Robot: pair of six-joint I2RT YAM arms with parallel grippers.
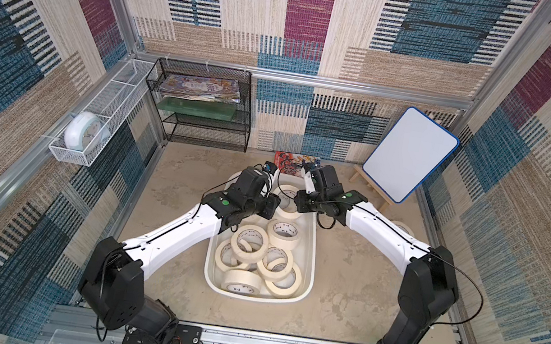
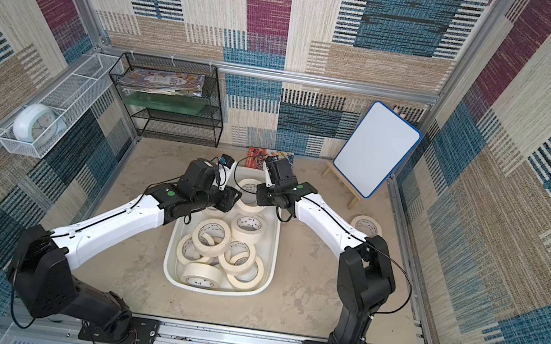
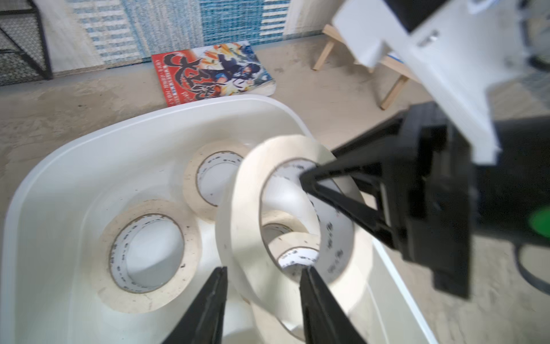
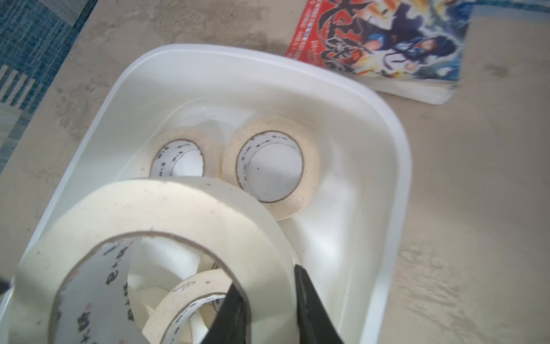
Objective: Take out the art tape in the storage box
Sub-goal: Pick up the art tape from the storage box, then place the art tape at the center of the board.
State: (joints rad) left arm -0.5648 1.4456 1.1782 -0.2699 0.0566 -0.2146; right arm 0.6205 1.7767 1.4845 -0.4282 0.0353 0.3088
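The storage box (image 1: 312,262) is a white tub on the sandy floor, with several cream art tape rolls (image 1: 246,244) lying in it. One roll (image 3: 238,208) hangs tilted above the box's far end. My right gripper (image 4: 268,277) is shut on that roll's wall (image 4: 166,211), one finger inside the ring and one outside. My left gripper (image 3: 265,269) is open. Its fingers stand on either side of the same roll's wall, with gaps showing. In both top views the two wrists meet over the far end of the box (image 2: 273,252). Another roll (image 1: 401,227) lies on the floor by the right arm.
A comic book (image 1: 292,163) lies just behind the box. A whiteboard on a wooden easel (image 1: 409,155) stands at the back right. At the back left is a black wire rack (image 1: 201,107). A white wire basket (image 1: 92,127) holding a clock hangs on the left wall.
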